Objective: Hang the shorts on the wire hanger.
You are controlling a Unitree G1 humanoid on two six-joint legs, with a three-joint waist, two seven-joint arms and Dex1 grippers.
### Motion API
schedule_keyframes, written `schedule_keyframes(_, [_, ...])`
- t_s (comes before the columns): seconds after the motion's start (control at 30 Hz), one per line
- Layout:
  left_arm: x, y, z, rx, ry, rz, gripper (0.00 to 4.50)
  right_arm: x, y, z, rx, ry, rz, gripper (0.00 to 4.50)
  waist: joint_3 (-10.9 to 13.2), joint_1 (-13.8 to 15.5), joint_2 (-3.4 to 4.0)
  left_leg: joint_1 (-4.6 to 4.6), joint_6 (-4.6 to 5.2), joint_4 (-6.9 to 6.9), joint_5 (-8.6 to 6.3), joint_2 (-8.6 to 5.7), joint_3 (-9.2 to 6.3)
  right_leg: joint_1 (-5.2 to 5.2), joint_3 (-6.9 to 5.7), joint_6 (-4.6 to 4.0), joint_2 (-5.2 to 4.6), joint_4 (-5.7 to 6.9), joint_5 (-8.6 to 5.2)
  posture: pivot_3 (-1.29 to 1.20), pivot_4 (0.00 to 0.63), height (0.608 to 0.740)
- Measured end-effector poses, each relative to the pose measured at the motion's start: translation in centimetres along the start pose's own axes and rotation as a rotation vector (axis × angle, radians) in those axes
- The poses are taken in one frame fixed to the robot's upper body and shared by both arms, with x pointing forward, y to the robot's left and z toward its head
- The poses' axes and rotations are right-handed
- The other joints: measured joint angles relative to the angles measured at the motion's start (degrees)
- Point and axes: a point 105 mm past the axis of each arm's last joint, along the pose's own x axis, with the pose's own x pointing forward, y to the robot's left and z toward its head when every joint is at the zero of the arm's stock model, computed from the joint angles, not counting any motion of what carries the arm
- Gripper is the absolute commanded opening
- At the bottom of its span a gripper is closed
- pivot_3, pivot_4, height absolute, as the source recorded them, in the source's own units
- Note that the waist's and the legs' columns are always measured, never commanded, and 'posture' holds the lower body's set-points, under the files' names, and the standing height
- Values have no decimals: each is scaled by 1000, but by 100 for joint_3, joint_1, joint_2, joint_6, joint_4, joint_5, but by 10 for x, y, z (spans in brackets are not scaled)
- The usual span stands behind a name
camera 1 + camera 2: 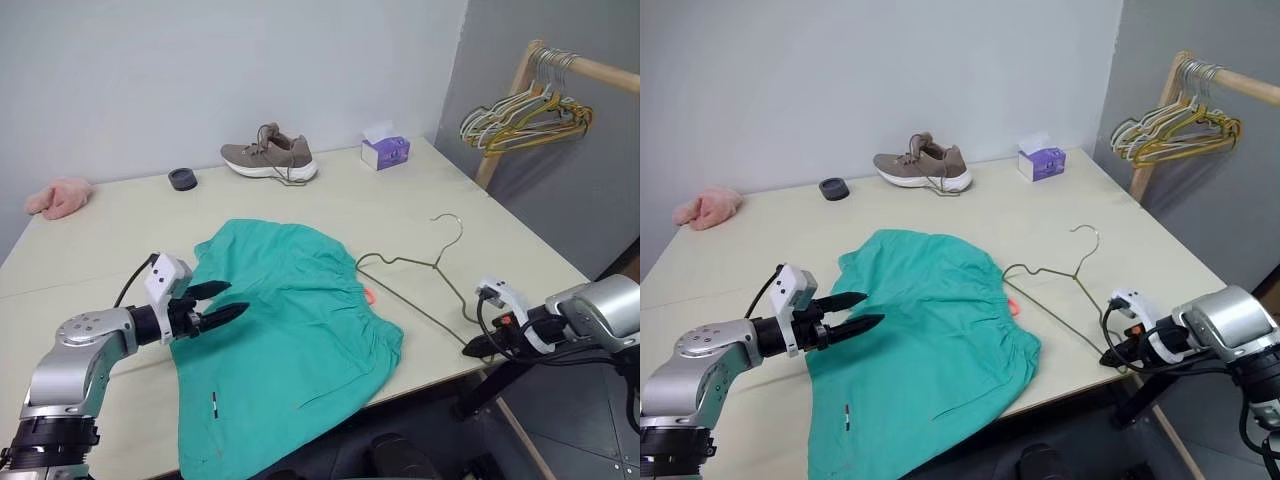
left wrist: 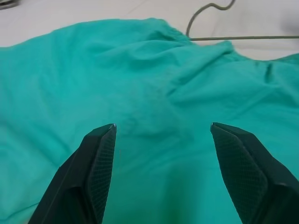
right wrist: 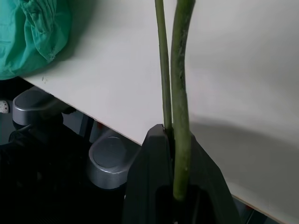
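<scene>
From the head views, your teal-green soft fabric shorts [image 1: 285, 335] lie flat at the counter's [image 1: 90, 255] near edge, spilling over it. The left tool [image 1: 222, 302] hovers wide open above their left side, empty. In the right wrist view, your right tool [image 3: 174, 154] is clamped on the thin olive-bronze wire hanger's [image 1: 420, 285] corner at the counter's right edge. The threading step looks unstarted; next, grip the fabric.

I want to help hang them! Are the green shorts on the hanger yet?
Not yet. The shorts lie spread on the table; the wire hanger lies beside them.
</scene>
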Motion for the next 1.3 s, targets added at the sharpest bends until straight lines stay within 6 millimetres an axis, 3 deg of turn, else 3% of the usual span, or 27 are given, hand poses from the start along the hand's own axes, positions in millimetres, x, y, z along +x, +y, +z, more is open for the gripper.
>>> schedule_keyframes(0.23, [-11, 16, -1, 14, 1, 74, 3396, -3, 12, 17, -47, -24, 39, 0, 1, 35, 2, -5, 0, -1, 0, -1, -6, -3, -2, 0, -1, -2, 0, -264, 0, 740])
schedule_keyframes(0.43, [-12, 17, -2, 10, 1, 80, 3396, -5, 20, 21, -72, -31, 70, 0, 1, 43, 2, -7, 0, -2, -1, -1, -6, -6, -1, 0, -1, -2, 0, -268, 0, 740])
schedule_keyframes(0.83, [-10, 15, -3, 5, 1, 72, 3396, -11, -9, 2, -20, -16, -42, 0, 2, 12, 5, -6, 0, -1, 0, 0, -3, -6, -1, 0, -2, -2, 0, -278, 0, 740])
schedule_keyframes(1.03, [-6, 12, -3, 8, 0, 59, 3396, 4, -1, 3, -54, 19, 3, 0, 2, 1, 5, -6, 0, 0, 0, 0, -2, -6, -1, 0, -2, 0, 0, -269, 0, 740])
schedule_keyframes(1.3, [-6, 10, -4, 13, 3, 57, 3396, 4, 8, 20, -134, 10, 34, 0, 3, 25, 6, -7, 0, -2, 0, 0, -4, -8, -1, 0, -2, -1, 0, -257, 0, 740])
